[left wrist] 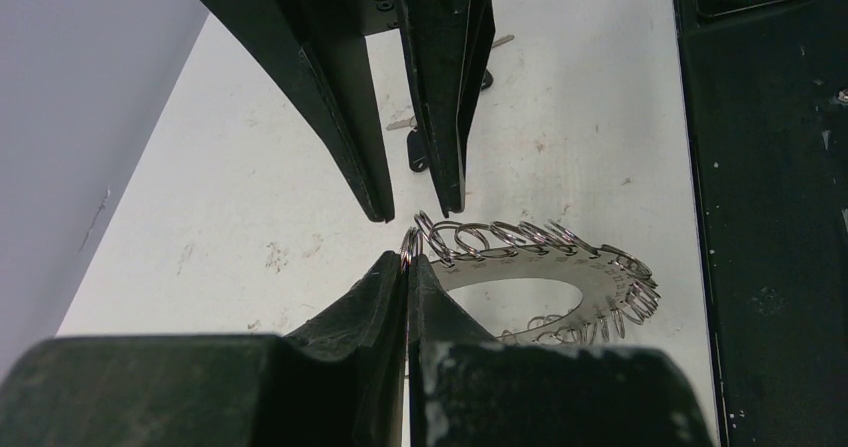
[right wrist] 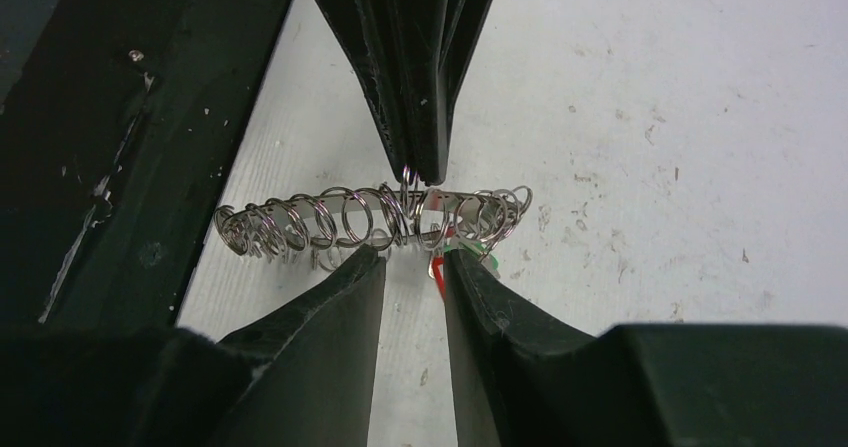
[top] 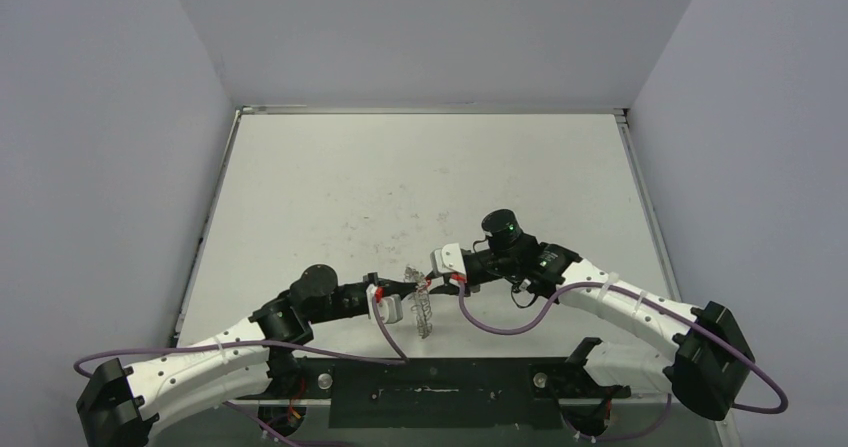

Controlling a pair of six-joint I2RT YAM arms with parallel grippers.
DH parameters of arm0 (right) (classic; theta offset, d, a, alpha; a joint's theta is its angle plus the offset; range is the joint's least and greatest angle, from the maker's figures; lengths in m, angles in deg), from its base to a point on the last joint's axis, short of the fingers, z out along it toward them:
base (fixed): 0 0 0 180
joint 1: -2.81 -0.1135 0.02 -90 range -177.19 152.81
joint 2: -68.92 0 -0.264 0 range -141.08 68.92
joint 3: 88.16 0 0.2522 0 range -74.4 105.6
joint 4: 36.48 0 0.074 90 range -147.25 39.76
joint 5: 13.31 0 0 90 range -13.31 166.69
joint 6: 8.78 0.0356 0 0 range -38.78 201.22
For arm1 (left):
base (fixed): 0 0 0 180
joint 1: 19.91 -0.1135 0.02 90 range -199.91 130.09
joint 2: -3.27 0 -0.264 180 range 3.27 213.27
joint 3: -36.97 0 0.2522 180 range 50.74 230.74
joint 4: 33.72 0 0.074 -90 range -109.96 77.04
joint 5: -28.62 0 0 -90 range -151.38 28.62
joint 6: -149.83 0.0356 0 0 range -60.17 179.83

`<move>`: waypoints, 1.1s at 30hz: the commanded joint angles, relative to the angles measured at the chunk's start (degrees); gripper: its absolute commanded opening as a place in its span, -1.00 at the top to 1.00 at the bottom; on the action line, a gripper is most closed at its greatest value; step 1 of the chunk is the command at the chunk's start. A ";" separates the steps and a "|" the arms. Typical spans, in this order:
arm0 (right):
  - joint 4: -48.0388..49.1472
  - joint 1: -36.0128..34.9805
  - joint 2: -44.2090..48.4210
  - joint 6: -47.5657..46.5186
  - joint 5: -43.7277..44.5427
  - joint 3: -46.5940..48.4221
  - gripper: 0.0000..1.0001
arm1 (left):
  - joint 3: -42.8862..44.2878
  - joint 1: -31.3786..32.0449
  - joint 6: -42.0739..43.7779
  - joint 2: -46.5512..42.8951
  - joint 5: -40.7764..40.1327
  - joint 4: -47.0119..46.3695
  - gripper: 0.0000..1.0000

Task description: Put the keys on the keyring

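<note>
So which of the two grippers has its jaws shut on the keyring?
The left gripper: its jaws pinch one small wire loop on the edge of the flat grey metal keyring. The right gripper has its jaws apart.

Seen from above, the left arm [top: 200, 362] rises from the lower left corner and reaches right toward the middle. The right arm [top: 620, 302] comes in from the lower right and bends left to meet it. The two wrists nearly face each other just below centre. The left gripper [left wrist: 408, 259] has its fingers pressed flat together, pinching one wire loop of the keyring [left wrist: 560, 267]. The right gripper [right wrist: 412, 257] points back at it, jaws parted by a narrow gap, the tips close to the left's.
</note>
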 commanded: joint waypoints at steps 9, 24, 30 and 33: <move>1.02 -1.06 -1.61 -1.98 -6.50 3.66 0.64 | 0.31 0.39 0.78 -0.81 1.04 -2.08 1.00; 2.52 -2.30 -3.23 0.99 -6.98 4.30 0.72 | 0.31 0.39 0.74 -0.56 0.51 -2.19 1.00; 2.09 -2.30 -3.22 2.36 -6.35 5.10 1.00 | -0.16 0.47 0.15 -1.07 -0.22 -2.33 1.00; 2.02 -2.30 -2.90 4.46 -5.65 5.76 1.00 | -0.55 0.47 -1.12 -1.66 -1.42 -2.61 1.00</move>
